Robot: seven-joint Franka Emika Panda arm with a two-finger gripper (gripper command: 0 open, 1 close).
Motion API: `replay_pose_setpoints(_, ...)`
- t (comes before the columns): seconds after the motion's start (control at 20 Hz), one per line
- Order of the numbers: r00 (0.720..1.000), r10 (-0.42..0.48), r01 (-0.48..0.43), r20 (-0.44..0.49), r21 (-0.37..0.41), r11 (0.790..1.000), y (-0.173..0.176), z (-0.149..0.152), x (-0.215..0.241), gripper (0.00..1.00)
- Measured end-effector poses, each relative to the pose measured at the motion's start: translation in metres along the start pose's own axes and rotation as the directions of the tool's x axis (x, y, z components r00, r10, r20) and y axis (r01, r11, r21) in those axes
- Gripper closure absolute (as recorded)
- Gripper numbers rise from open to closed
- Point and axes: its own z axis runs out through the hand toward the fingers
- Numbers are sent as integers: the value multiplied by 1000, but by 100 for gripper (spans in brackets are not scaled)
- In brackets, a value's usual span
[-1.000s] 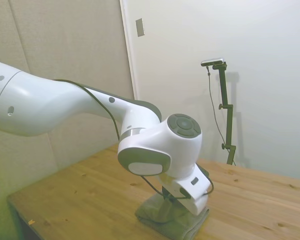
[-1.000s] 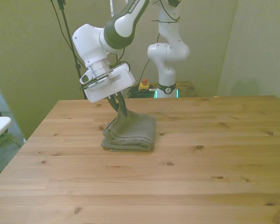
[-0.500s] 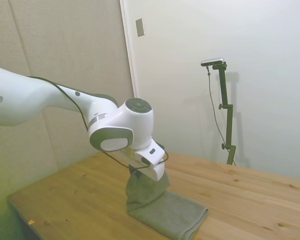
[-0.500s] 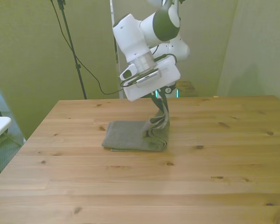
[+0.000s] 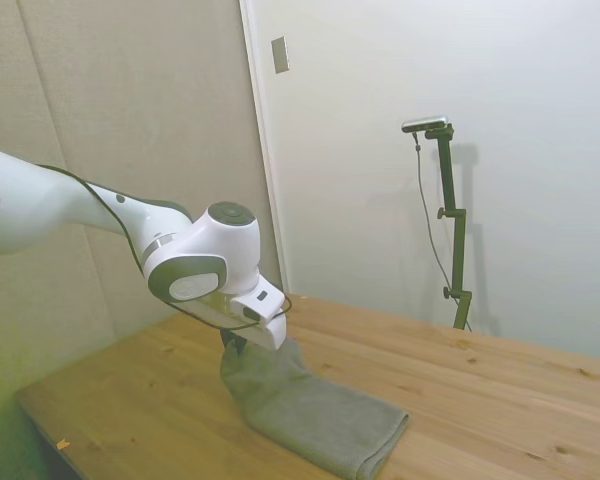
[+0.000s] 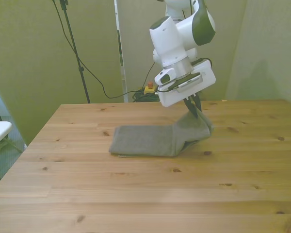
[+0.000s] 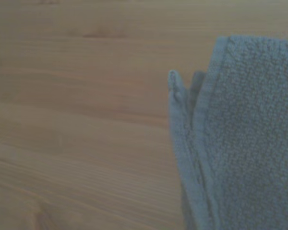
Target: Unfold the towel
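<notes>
Right, the gripper [image 6: 192,103] is pinched shut on 1 end of the towel [image 6: 155,140], holding that end up off the table [image 6: 136,194]. In the front view the white wrist housing hangs above the towel's right end, and the dark fingers [image 6: 194,102] poke down from under it with grey-green cloth caught between them.

From that lifted corner the cloth drapes down and runs out flat toward the front view's left, a long strip lying on the wood around the middle of the table. The raised part makes a soft fold where it meets the flat part, and a small flap tucks under on the right side.

From the side view, the gripper [image 5: 234,343] is low over the far part of the table, and the towel [image 5: 315,415] slopes down from it toward the near edge, where it ends in a doubled, rounded fold.

Up close in the wrist view, the towel [image 7: 240,139] shows its nubbly terry surface and a stitched hem, with at least 2 layered edges stacked beside each other against the bare boards of the table [image 7: 77,120].
</notes>
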Motion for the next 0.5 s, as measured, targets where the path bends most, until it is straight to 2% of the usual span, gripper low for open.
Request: replay_pose_setpoints(0.5, 1000, -16, 16, 12, -12, 1000, -5, 12, -9, 0)
